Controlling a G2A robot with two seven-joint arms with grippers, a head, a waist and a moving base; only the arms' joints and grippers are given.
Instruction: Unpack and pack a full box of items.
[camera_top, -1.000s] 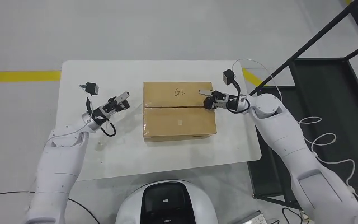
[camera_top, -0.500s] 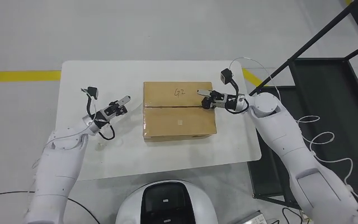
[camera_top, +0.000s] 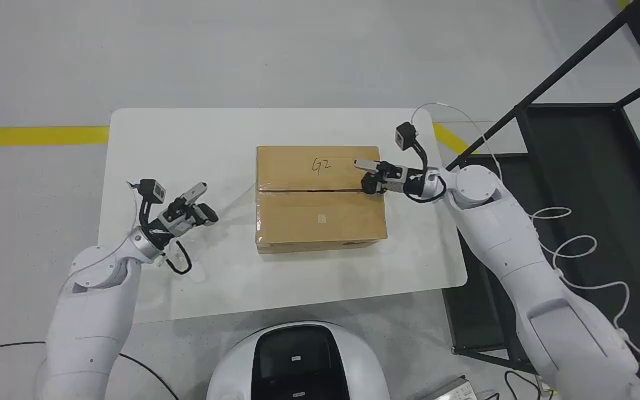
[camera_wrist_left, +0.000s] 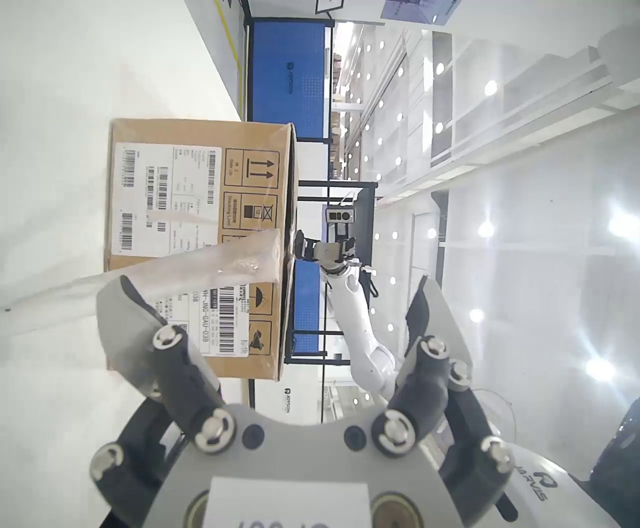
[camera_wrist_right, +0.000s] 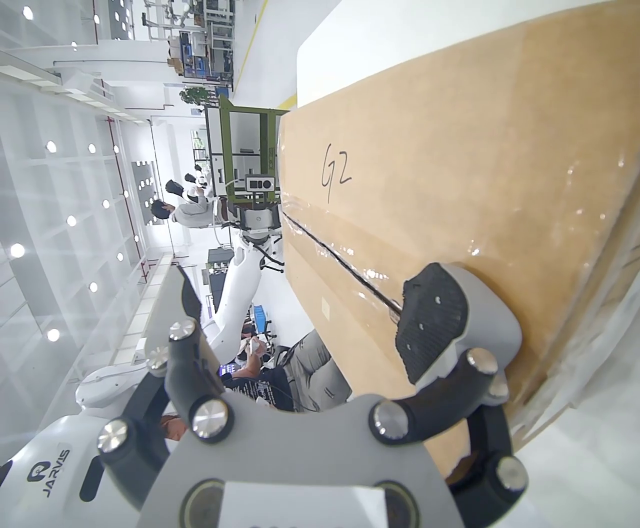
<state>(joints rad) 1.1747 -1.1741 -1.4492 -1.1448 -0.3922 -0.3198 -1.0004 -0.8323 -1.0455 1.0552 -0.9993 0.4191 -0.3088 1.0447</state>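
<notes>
At the middle of the white table (camera_top: 160, 140) sits a closed cardboard box (camera_top: 318, 197). Off its left end, apart from it, the left gripper (camera_top: 200, 200) holds its fingers spread wide, and a strip of clear tape (camera_wrist_left: 200, 265) runs from the box's side to one finger. The right gripper (camera_top: 368, 176) is at the right end of the top seam, its fingers wide apart, one pad lying on the box top.

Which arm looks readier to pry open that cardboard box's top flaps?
Probably right: the open right gripper sits at the centre seam of the brown cardboard box; the left gripper hangs apart, clear tape strip clinging to one finger.
</notes>
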